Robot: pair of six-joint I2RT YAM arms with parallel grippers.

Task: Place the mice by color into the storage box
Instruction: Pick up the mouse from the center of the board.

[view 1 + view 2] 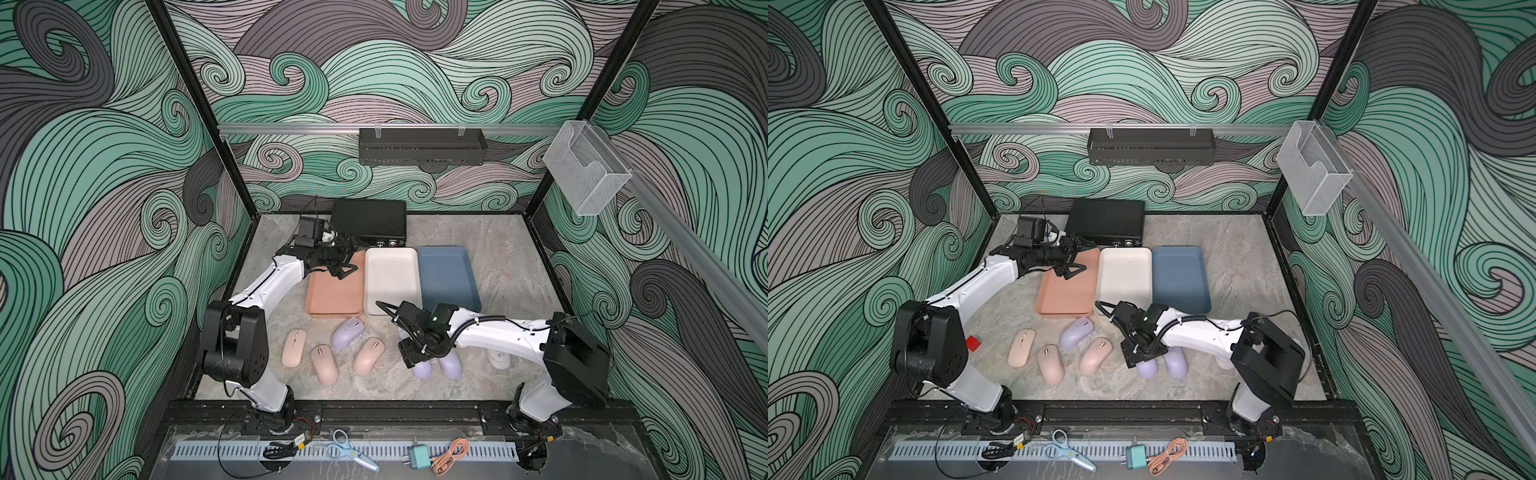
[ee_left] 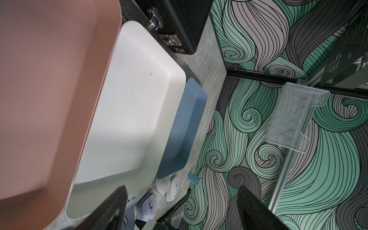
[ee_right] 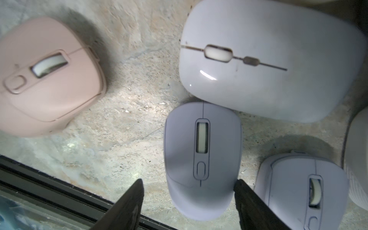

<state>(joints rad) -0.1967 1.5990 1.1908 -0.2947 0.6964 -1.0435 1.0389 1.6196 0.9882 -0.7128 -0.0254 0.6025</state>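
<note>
You have no lettering, number or brand to read anywhere. The small dark marks on the white mice (image 2: pixel 162 184) in the left wrist view are too small and blurred to make out.

Marble tabletop (image 1: pixel 511 270): salmon tray (image 1: pixel 332 299), white tray (image 1: pixel 390 282), blue tray (image 1: pixel 444 278) abreast; black case (image 1: pixel 370 222) behind; mice (image 1: pixel 325 363) in front.

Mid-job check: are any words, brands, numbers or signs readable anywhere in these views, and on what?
No text reads clearly in any view.
Too blurred to read: small marks on the round whitish computer mice.
Too small to read: dark marks on the blue-handled metal scissors.
</note>
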